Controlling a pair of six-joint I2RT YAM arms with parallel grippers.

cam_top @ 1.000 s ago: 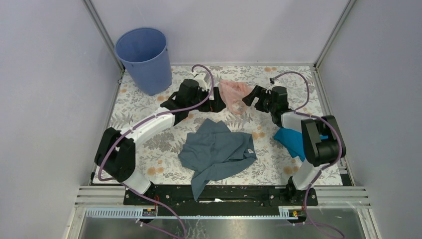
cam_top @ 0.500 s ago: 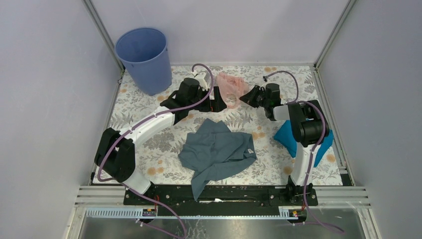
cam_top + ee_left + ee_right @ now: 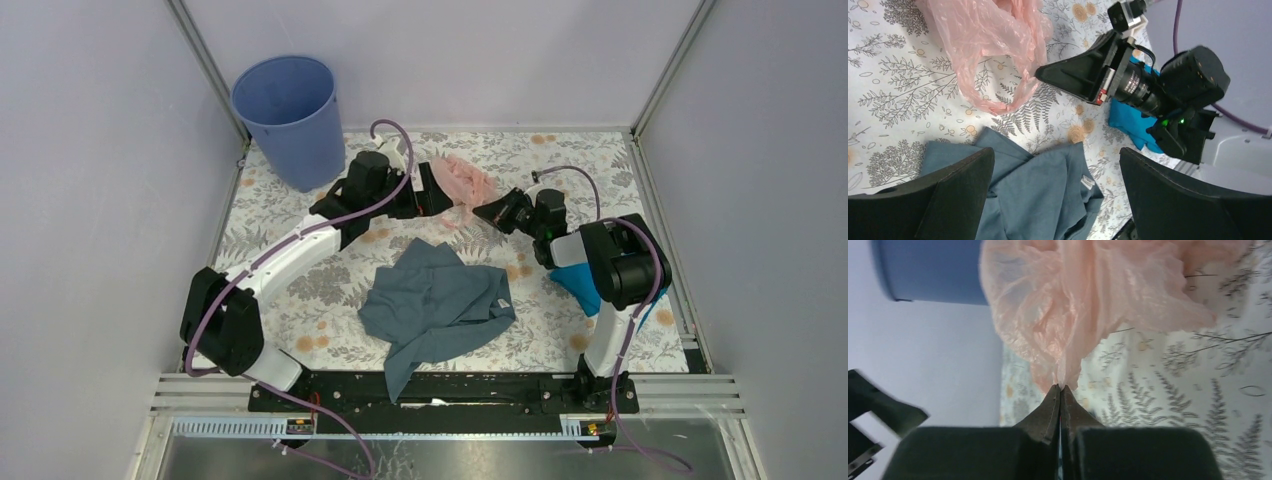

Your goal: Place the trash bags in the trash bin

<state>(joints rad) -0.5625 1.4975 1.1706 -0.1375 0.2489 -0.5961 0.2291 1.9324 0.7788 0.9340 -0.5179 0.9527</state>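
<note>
R gripper [image 3: 1060,390] pinched shut on trash bag's [image 3: 463,180] right edge, far-center counter [image 3: 590,165]; L gripper [image 3: 432,192] wide open just left of it. Trash bin [image 3: 290,120] lies far left of my grip, L arm nearer.

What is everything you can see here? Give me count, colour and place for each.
trash bag: one, pale pink, far middle of the table, between the two tools
trash bin: one, blue, far left corner
garment: one, grey-blue, crumpled near the centre
cloth: one, turquoise, right side, partly hidden by the right arm
table: one, white floral-print surface
left tool: one, black, open, beside the bag
right tool: one, black, shut on the bag's edge
</note>
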